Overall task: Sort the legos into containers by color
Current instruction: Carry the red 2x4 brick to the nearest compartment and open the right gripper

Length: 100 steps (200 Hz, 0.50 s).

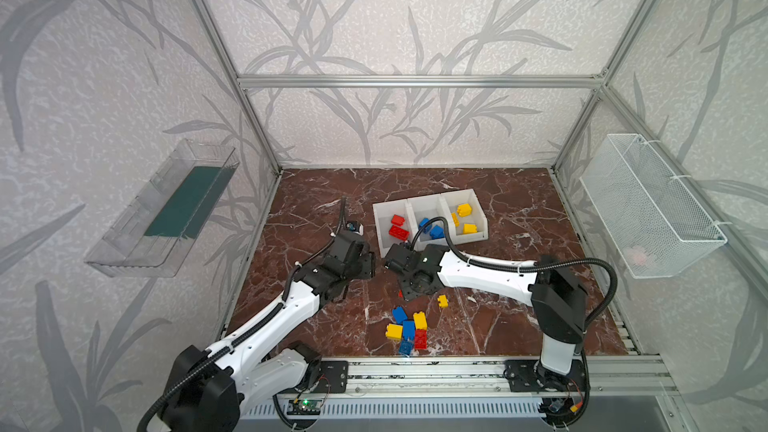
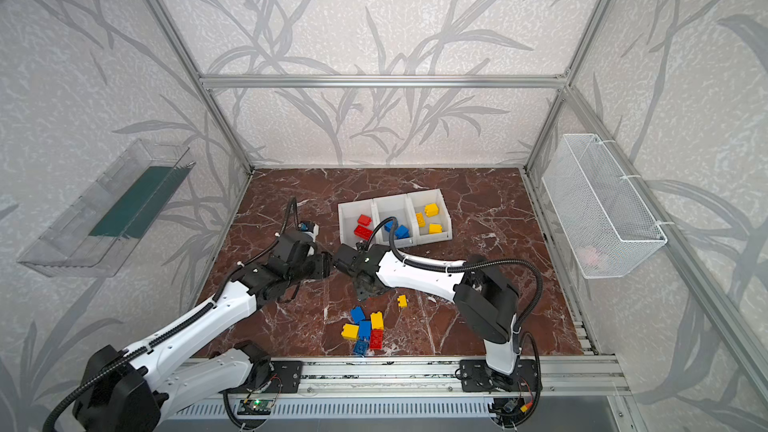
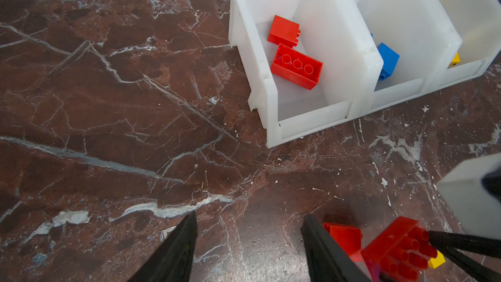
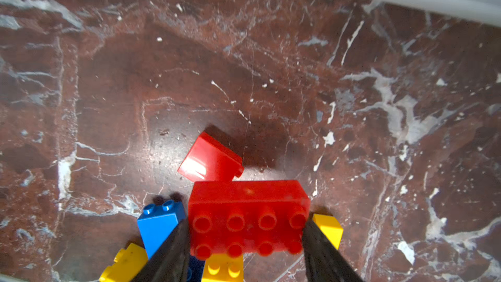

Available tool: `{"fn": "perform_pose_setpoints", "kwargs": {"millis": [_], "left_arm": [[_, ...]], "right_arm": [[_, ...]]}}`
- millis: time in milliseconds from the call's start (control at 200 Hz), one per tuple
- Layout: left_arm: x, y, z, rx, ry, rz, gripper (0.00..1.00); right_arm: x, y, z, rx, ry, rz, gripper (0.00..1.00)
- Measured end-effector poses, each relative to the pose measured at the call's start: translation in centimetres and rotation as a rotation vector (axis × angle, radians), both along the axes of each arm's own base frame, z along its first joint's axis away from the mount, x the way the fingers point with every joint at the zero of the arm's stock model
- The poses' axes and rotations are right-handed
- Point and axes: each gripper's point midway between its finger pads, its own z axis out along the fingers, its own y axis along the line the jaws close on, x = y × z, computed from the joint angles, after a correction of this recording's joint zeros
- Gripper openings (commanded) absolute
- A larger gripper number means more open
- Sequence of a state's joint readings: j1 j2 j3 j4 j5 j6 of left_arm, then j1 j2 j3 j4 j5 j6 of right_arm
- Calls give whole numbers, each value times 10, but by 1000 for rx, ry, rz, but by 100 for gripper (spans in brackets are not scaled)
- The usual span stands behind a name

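My right gripper (image 4: pixel 244 240) is shut on a long red lego (image 4: pixel 248 212), one finger on each end, studs facing the wrist camera. Under and around it lie a small red lego (image 4: pixel 210 160), a blue lego (image 4: pixel 160 222) and yellow legos (image 4: pixel 329 227). In a top view this gripper (image 1: pixel 405 290) hovers just behind the loose pile (image 1: pixel 409 332). My left gripper (image 3: pixel 249 229) is open over bare marble, beside the held red lego (image 3: pixel 398 248). The white three-part container (image 1: pixel 430 197) holds red legos (image 1: pixel 398 226) on the left, blue (image 1: pixel 432 229) in the middle and yellow (image 1: pixel 464 214) on the right.
A single yellow lego (image 1: pixel 443 301) lies right of the pile. A white mesh basket (image 1: pixel 648 205) hangs on the right wall and a clear tray (image 1: pixel 166 209) on the left wall. An aluminium rail (image 1: pixel 415 371) runs along the table's front edge.
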<state>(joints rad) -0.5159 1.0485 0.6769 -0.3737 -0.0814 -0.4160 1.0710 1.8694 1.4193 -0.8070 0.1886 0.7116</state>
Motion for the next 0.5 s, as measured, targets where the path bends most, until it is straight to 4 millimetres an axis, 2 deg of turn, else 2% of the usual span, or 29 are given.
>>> {"fn": "perform_pose_setpoints", "kwargs": {"millis": [110,235,395,500], "left_arm": [[-1,1,5,-10,-13,3,65],[-3,2,10,-18,-22,6,65],[-7,4,15,-44,-38,20,65],[-12,7,15,-56,-39,30,65]], "right_arm": [[8,1,8,5,-12,9,54],[25,15,32,42,-52,41,54],[68,33,65,106,-127,56,54],[96,36,68,114,-151,53,54]]}}
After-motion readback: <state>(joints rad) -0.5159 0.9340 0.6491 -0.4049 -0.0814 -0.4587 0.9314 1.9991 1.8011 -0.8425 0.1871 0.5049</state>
